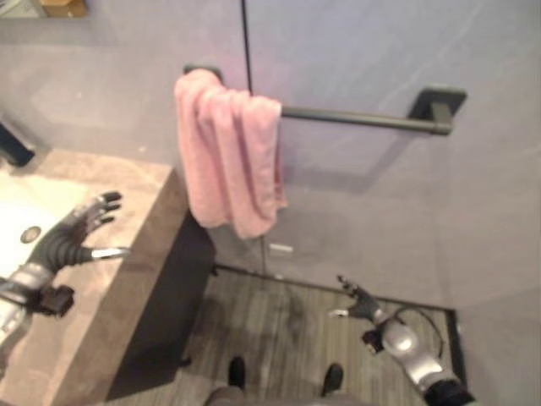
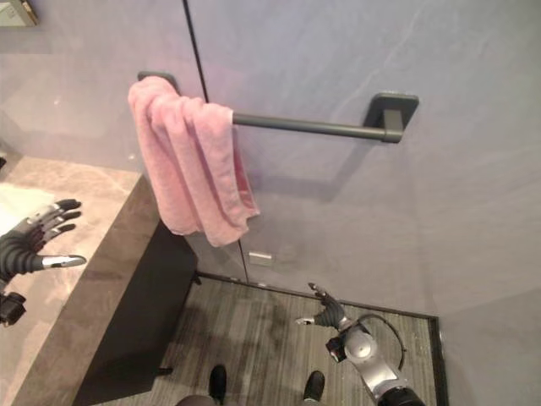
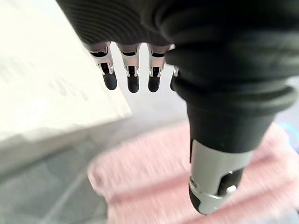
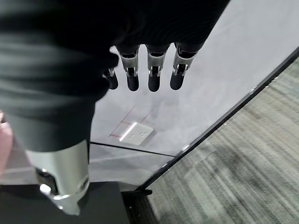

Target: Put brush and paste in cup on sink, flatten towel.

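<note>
Left eye view: pink towel (image 1: 228, 152) bunched on rail (image 1: 355, 118); left hand (image 1: 80, 233) and right hand (image 1: 359, 303) spread, empty; no legible writing.

1. L hand (image 1: 72, 233): raised at the robot's left side, fingers straight and spread, thumb stuck out apart from them. Holds nothing.
2. L wrist: dark ribbed cover bent upward from the silver forearm, which comes in from lower left.
3. L wrist view: fingertips (image 3: 132, 83) in a straight row, thumb apart, nothing between them.
4. R hand (image 1: 359, 303): hangs low at the robot's right side, fingers relaxed, thumb out. Holds nothing.
5. R arm: silver forearm comes in from lower right, angled down.
6. R wrist view: fingertips (image 4: 154, 84) straight in a row, thumb apart.
</note>
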Robot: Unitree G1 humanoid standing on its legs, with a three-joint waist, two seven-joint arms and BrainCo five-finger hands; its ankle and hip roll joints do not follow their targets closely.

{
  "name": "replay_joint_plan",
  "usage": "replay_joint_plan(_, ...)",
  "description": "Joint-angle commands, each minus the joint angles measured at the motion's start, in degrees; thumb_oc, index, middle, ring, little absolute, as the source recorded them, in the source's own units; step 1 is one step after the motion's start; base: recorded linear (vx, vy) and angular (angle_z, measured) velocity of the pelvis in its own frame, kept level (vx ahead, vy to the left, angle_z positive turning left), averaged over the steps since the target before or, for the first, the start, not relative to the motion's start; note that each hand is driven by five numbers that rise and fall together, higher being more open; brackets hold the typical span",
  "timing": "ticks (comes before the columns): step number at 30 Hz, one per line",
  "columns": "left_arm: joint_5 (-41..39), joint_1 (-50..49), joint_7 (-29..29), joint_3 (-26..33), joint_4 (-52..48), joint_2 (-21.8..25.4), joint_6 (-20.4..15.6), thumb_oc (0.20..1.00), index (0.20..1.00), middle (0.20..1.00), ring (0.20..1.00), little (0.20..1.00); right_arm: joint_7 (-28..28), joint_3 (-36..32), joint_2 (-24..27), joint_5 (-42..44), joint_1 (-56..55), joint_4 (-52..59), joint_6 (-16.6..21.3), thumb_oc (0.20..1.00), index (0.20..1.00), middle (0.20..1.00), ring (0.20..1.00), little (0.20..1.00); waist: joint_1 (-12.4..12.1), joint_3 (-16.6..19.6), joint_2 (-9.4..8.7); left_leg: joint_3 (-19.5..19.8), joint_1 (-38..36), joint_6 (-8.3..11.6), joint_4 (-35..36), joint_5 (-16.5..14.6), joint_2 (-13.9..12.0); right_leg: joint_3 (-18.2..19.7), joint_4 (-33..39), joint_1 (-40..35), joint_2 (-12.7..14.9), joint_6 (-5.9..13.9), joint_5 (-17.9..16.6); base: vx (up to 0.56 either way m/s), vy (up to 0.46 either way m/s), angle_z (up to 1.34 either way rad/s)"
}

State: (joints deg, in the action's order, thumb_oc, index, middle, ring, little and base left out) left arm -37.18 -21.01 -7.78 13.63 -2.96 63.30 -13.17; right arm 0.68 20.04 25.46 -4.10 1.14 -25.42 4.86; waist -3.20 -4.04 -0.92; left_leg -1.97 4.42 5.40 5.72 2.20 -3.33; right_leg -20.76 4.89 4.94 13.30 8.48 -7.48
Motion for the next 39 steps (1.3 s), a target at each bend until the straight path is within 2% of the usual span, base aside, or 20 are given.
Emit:
replay_joint_plan(1, 1.33, 6.72, 2.84, 1.35, 0.46, 1.21, -3.55, 1.000, 1.000, 1.000, 1.000, 1.000, -0.18, -2.22, 2.36, 0.16, 2.97, 4.17, 2.36, 1.000, 1.000, 1.000, 1.000, 1.000, -0.18, -1.61, -0.26, 1.82, 0.57, -5.86, -0.72, -4.10, 3.56, -1.96, 0.11, -2.94, 2.46, 5.31, -5.68, 0.02, 0.056, 0.07)
replay_joint_plan(6, 2.23, 14.49, 4.35, -1.90, 5.53, 1.38, -3.28, 1.000, 1.000, 1.000, 1.000, 1.000, 0.04, -2.09, 2.28, -0.52, 3.16, 5.03, 1.94, 1.000, 1.000, 1.000, 1.000, 1.000, 0.73, -1.90, -0.90, 0.91, 1.65, -6.08, -0.72, -4.15, 3.83, -1.07, 0.11, -1.28, 2.70, 5.50, -6.86, 0.04, 0.082, -0.03)
replay_joint_plan(13, 3.04, 26.51, 5.44, -9.33, 13.08, 1.69, -3.10, 1.000, 1.000, 1.000, 1.000, 1.000, 1.02, -0.53, 1.75, -0.88, 3.76, 4.91, 1.90, 1.000, 1.000, 1.000, 1.000, 1.000, 2.09, -2.01, -1.45, -0.87, 2.53, -6.11, -0.72, -4.34, 3.58, 1.16, 0.11, 0.91, 2.38, 5.54, -7.54, 0.05, 0.053, -0.21)
replay_joint_plan(19, -0.02, 32.69, 5.18, -13.80, 16.77, -0.80, -1.94, 1.000, 1.000, 1.000, 1.000, 1.000, 1.97, 0.11, 2.22, -1.38, 3.01, 6.29, 1.58, 1.000, 1.000, 1.000, 1.000, 1.000, 3.86, -2.68, -1.65, -1.74, 2.87, -6.02, -0.72, -4.31, 3.04, 2.36, 0.11, 2.12, 1.80, 5.43, -7.61, 0.05, 0.022, -0.19)
replay_joint_plan(24, -0.42, 36.25, 6.97, -14.41, 18.23, -3.13, -2.19, 1.000, 1.000, 1.000, 1.000, 1.000, 2.49, -0.19, 3.06, -1.84, 2.18, 7.12, 1.42, 1.000, 1.000, 1.000, 1.000, 1.000, 5.12, -3.07, -2.11, -2.39, 3.42, -5.72, -0.72, -4.23, 2.32, 3.16, 0.11, 3.26, 1.04, 5.33, -7.58, 0.07, 0.000, -0.05)
replay_joint_plan(32, -0.89, 37.55, 7.27, -14.10, 18.77, -3.33, -2.26, 1.000, 1.000, 1.000, 1.000, 1.000, 3.26, 0.55, 3.00, -1.77, 1.88, 6.91, 1.63, 1.000, 1.000, 1.000, 1.000, 1.000, 5.25, -2.55, -2.37, -2.89, 3.88, -5.13, -0.72, -4.06, 1.57, 3.59, 0.11, 4.04, 0.46, 5.20, -6.27, 0.05, -0.015, -0.07)
replay_joint_plan(33, -1.06, 37.52, 7.14, -13.94, 18.25, -3.21, -2.28, 0.953, 0.953, 0.953, 0.953, 0.953, 3.42, 0.62, 3.05, -1.88, 1.87, 7.05, 1.64, 1.000, 1.000, 1.000, 1.000, 1.000, 5.20, -2.45, -2.40, -2.81, 3.89, -5.07, -0.72, -4.05, 1.51, 3.58, 0.11, 4.01, 0.43, 5.18, -6.18, 0.06, -0.022, -0.06)
replay_joint_plan(34, -1.18, 37.44, 7.00, -13.84, 18.33, -3.13, -2.27, 0.727, 0.727, 0.727, 0.727, 0.727, 3.61, 0.82, 3.08, -1.98, 1.78, 7.15, 1.72, 1.000, 1.000, 1.000, 1.000, 1.000, 5.19, -2.34, -2.39, -2.86, 3.92, -5.02, -0.72, -4.03, 1.46, 3.59, 0.11, 4.02, 0.38, 5.15, -6.01, 0.04, -0.020, -0.05)
replay_joint_plan(36, -1.20, 37.36, 6.61, -13.74, 18.26, -2.83, -2.17, 0.586, 0.586, 0.586, 0.586, 0.586, 3.85, 0.98, 3.10, -2.05, 1.71, 7.39, 1.78, 1.000, 1.000, 1.000, 1.000, 1.000, 5.07, -2.20, -2.35, -2.98, 3.82, -4.95, -0.72, -4.03, 1.39, 3.47, 0.11, 3.93, 0.37, 5.09, -5.63, 0.03, -0.014, -0.02)
replay_joint_plan(37, -1.37, 37.37, 6.41, -13.88, 18.22, -2.63, -2.09, 0.420, 0.420, 0.420, 0.420, 0.420, 3.92, 1.10, 3.23, -2.16, 1.77, 7.56, 1.85, 1.000, 1.000, 1.000, 1.000, 1.000, 5.09, -2.12, -2.34, -2.96, 3.78, -4.91, -0.72, -4.05, 1.36, 3.32, 0.11, 3.86, 0.38, 5.10, -5.49, 0.00, 0.000, 0.00)
replay_joint_plan(38, -1.54, 37.38, 6.15, -13.90, 18.29, -2.42, -2.04, 0.376, 0.376, 0.376, 0.376, 0.376, 3.97, 1.18, 3.29, -2.12, 1.82, 7.57, 1.87, 1.000, 1.000, 1.000, 1.000, 1.000, 5.04, -2.05, -2.28, -2.93, 3.78, -4.87, -0.72, -4.06, 1.34, 3.22, 0.11, 3.82, 0.39, 5.11, -5.33, 0.00, 0.000, 0.00)
replay_joint_plan(39, -1.55, 37.39, 6.14, -13.90, 18.30, -2.41, -2.04, 0.247, 0.247, 0.247, 0.247, 0.247, 3.97, 1.18, 3.28, -2.12, 1.82, 7.57, 1.87, 1.000, 1.000, 1.000, 1.000, 1.000, 5.05, -2.05, -2.28, -2.92, 3.78, -4.87, -0.72, -4.06, 1.34, 3.21, 0.11, 3.82, 0.39, 5.11, -5.32, 0.00, 0.000, 0.00)
